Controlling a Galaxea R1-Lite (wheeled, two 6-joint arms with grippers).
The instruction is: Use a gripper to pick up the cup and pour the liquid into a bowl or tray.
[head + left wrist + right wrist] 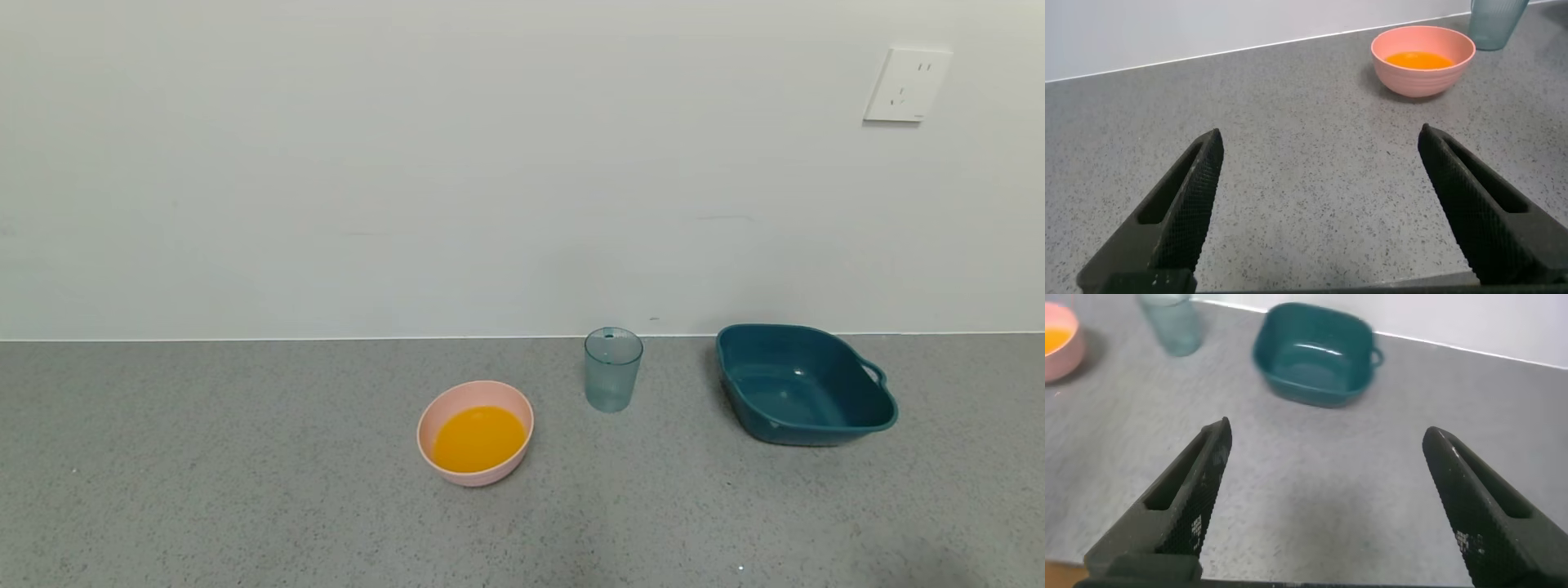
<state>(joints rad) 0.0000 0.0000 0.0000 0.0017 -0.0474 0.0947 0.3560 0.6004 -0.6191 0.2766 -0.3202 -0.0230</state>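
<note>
Orange liquid (478, 438) already fills the round pink plastic bowl (433, 419); the translucent blue-green tumbler (612, 369) stands upright, apparently empty, between it and the teal handled tray (804, 384). My right gripper (1327, 498), wide open and empty, seems nearer the tumbler; my left gripper (1323, 204), equally open, faces the bowl.

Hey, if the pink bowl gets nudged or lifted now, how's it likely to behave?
The bowl holds orange liquid filling much of it, so it probably feels heavy for its size and could slosh if pushed. Its glossy, rounded wall may be slippery to grip. It looks low and wide, so tipping seems unlikely.
</note>
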